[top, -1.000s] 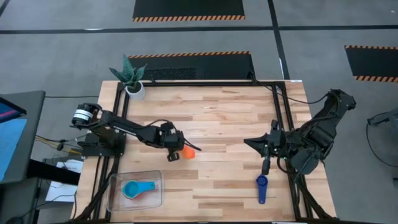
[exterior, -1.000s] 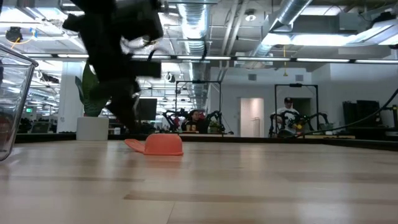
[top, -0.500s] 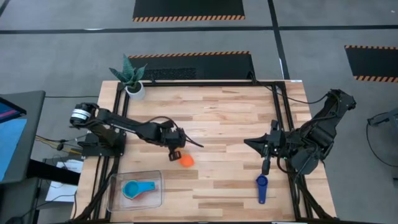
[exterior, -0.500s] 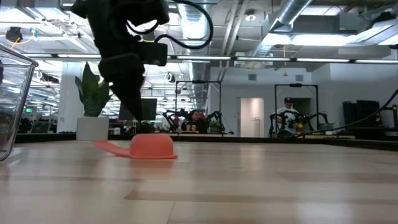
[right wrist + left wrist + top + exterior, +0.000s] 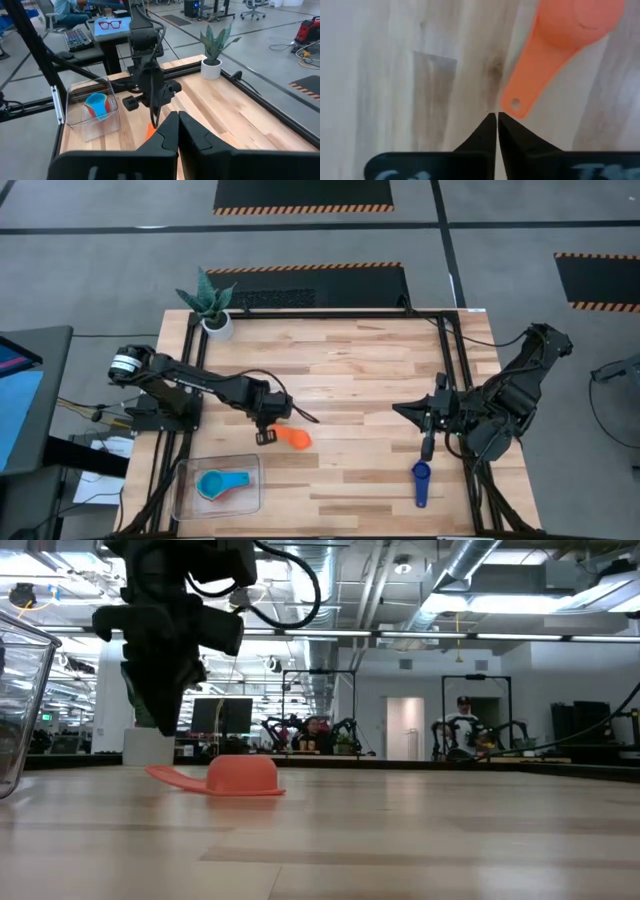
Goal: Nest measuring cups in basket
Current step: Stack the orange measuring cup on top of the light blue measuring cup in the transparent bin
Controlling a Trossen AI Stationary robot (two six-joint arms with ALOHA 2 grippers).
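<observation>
A red measuring cup (image 5: 293, 437) lies upside down on its rim on the table, its flat handle (image 5: 520, 97) pointing toward the left edge. My left gripper (image 5: 494, 116) is shut and hangs just above the table beside the handle's free end, clear of it in the low view (image 5: 163, 728). The clear basket (image 5: 218, 485) stands at the near left with a light blue cup (image 5: 212, 484) inside. A dark blue cup (image 5: 421, 481) lies near the right front. My right gripper (image 5: 428, 452) is shut and raised above the table just beyond it.
A white plant pot (image 5: 216, 323) stands at the far left corner. A black frame runs along the table's left, far and right edges. Bare wood lies between the red cup and the dark blue cup.
The red cup has slid a little toward the near edge and come to rest with its handle pointing left. My left gripper, shut throughout, has risen off the table, moved toward the left edge and tipped steeper downward.
</observation>
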